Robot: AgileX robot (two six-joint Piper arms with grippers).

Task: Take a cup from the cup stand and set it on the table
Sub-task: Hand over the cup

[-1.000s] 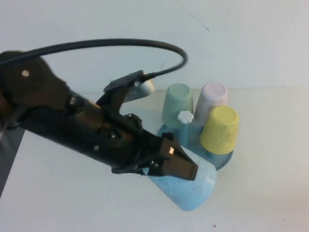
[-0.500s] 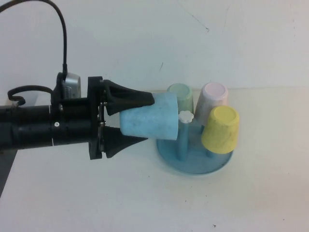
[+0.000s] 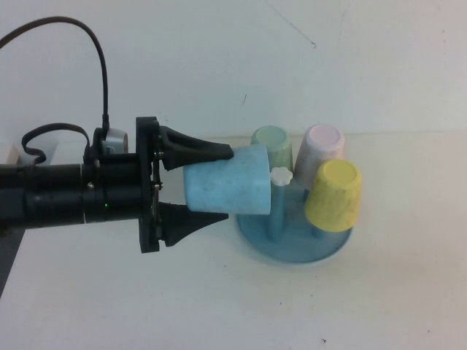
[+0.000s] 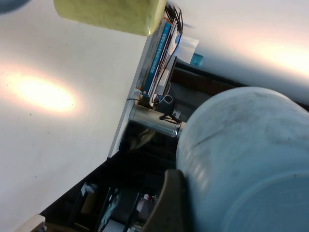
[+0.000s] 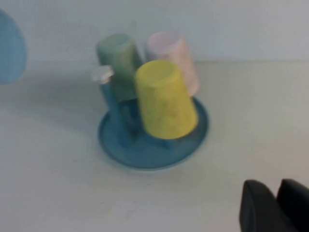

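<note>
1. Light blue cup lies on its side in the air, clamped between the left gripper fingers, just left of the cup stand and above the white table.
2. Its wide end sits next to the white flower knob; swinging it right could knock the peg or the pale green cup.
3. Letting go while it is tilted would likely make it roll.
4. Right gripper is moving near the stand; whether its fingers are apart I cannot tell.
</note>
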